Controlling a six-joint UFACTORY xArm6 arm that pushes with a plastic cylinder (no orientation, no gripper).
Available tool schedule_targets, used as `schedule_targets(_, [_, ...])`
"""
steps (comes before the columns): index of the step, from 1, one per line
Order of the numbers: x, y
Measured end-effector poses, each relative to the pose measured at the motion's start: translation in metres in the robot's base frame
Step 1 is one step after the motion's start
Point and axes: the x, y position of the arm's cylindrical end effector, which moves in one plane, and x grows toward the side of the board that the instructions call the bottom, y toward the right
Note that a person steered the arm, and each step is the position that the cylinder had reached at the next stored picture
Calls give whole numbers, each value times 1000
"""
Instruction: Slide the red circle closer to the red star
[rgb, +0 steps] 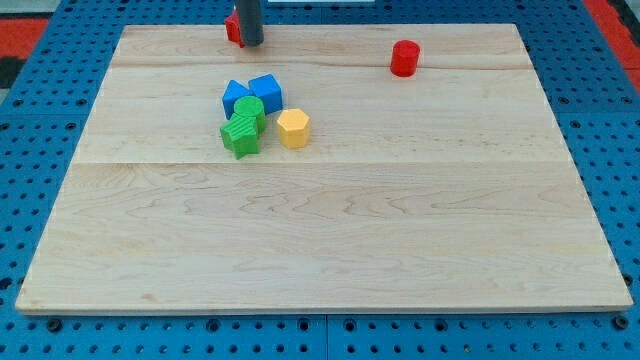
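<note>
Pale wooden desk (320, 250) foreground; beyond, the light, rigid, free-sliding red cylindrical circle block (404, 58), best pushed on its right flank toward the red star block (232, 28) half hidden behind my tip (250, 43), a jawless tool clamping nothing.

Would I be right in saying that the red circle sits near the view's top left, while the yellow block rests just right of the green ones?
Not quite: the camera view shows the red circle near the view's top right, not top left. What sits top left is my tip, partly hiding another red block. The yellow block does rest just right of the green ones.
</note>
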Motion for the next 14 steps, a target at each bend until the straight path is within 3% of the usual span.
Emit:
schedule_targets(3, [96,176])
schedule_targets(4, [80,239])
schedule_targets(8, [-22,183])
schedule_targets(9, [-14,156])
schedule_targets(10, [-5,195])
schedule_targets(11, [25,170])
schedule_targets(13, [-5,55])
schedule_targets(14, [8,44])
